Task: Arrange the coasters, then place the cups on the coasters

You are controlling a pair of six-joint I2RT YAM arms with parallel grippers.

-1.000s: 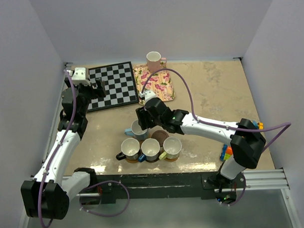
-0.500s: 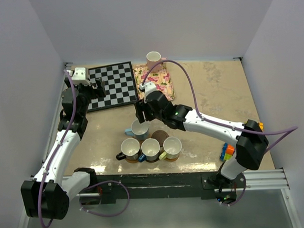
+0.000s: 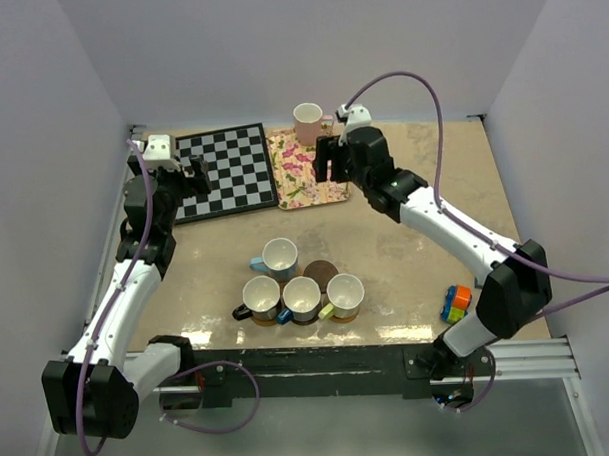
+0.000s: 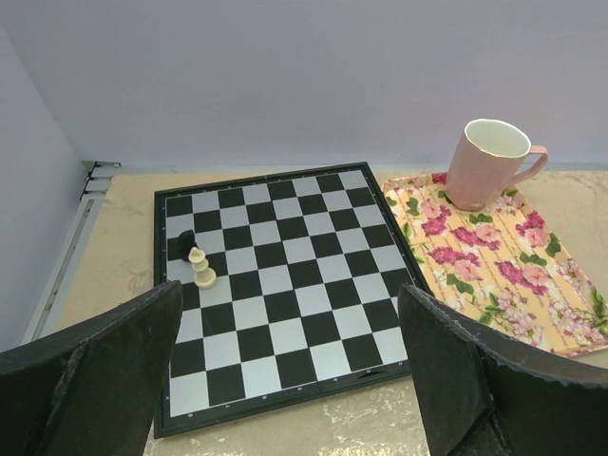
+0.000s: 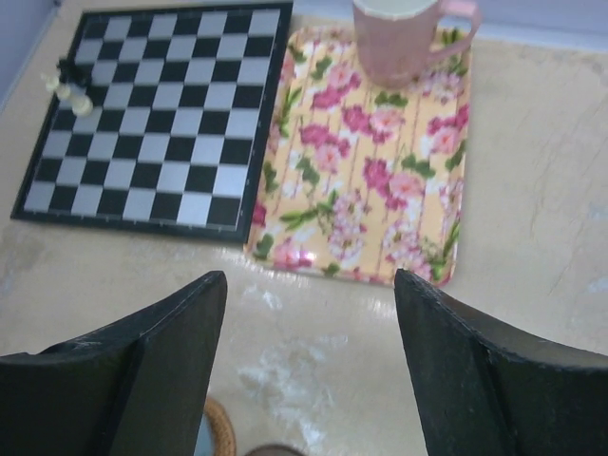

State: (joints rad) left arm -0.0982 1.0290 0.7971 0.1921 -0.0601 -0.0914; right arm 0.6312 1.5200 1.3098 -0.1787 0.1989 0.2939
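The pink cup (image 3: 308, 119) (image 4: 484, 161) (image 5: 394, 38) stands upright on the far edge of the floral tray (image 3: 301, 178). My right gripper (image 3: 328, 163) (image 5: 309, 290) hovers open and empty over the tray's near right side, short of the pink cup. Near the front, the light blue cup (image 3: 279, 256) stands behind a row of the black cup (image 3: 260, 297), the dark blue cup (image 3: 301, 298) and the yellow-green cup (image 3: 345, 294). A bare dark brown coaster (image 3: 322, 274) lies among them. An orange-brown coaster (image 5: 221, 429) shows as an edge at the bottom of the right wrist view. My left gripper (image 3: 199, 176) (image 4: 290, 304) hangs open over the chessboard.
A chessboard (image 3: 227, 171) (image 4: 275, 275) (image 5: 152, 114) lies at the back left with two chess pieces (image 4: 198, 266) on it. A coloured toy block (image 3: 454, 303) sits at the front right. White walls close off the back and sides.
My right arm has swung back from the light blue cup to the floral tray, its jaws spreading wider. The light blue cup stays behind the row. The left arm is still.
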